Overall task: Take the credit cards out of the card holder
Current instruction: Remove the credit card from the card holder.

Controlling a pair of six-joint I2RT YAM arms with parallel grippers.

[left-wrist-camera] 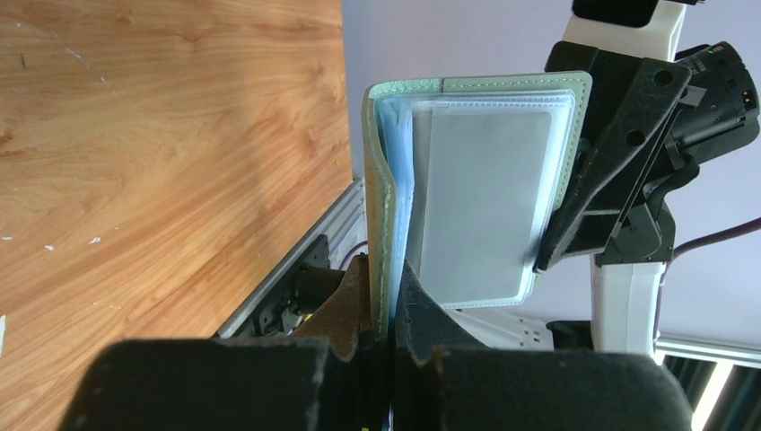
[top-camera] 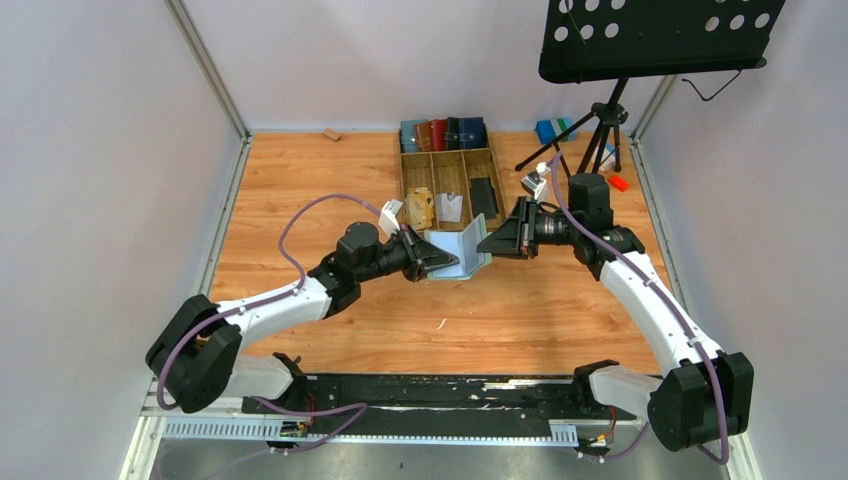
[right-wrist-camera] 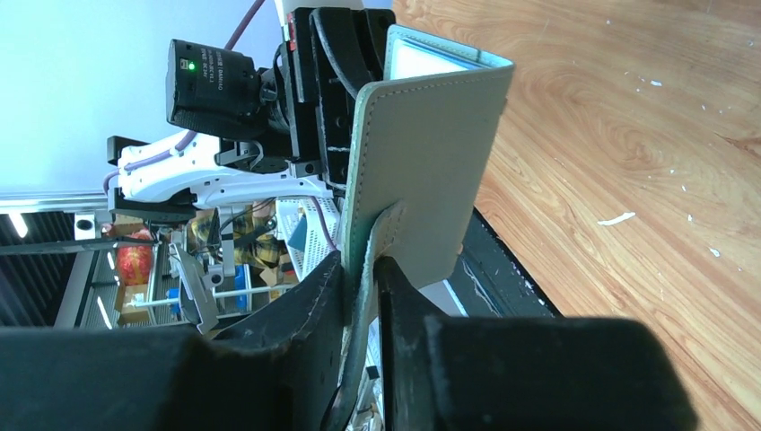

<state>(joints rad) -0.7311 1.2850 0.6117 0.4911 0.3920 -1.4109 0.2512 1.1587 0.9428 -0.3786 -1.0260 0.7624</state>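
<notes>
- Top external view: the sage-green card holder (top-camera: pixel 466 250) is held off the wooden table (top-camera: pixel 300 200), spread open between the two arms. The left gripper (top-camera: pixel 440 260) is at its left edge and the right gripper (top-camera: pixel 488 245) at its right edge.
- Left wrist view: the left gripper (left-wrist-camera: pixel 384 287) is clenched on the edge of one cover of the card holder (left-wrist-camera: pixel 489 99). That cover stands upright straight out from the fingertips.
- The same view shows the clear plastic sleeves (left-wrist-camera: pixel 480 206) fanned out inside. Whether a card sits in the front sleeve cannot be told.
- Right wrist view: the right gripper (right-wrist-camera: pixel 362 269) is pinched on the snap tab (right-wrist-camera: pixel 384 224) and on the cover edge beside it. The outer face of the card holder (right-wrist-camera: pixel 422 153) rises just above the fingers.
- Behind the card holder on the table stands a wooden tray (top-camera: pixel 401 190). One dark credit card (top-camera: pixel 485 197) lies flat in its right compartment, well apart from both grippers.
- A tan paper wad (top-camera: pixel 420 207) lies in the tray's left compartment.
- A row of wallets (top-camera: pixel 443 133) stands at the tray's far end.
</notes>
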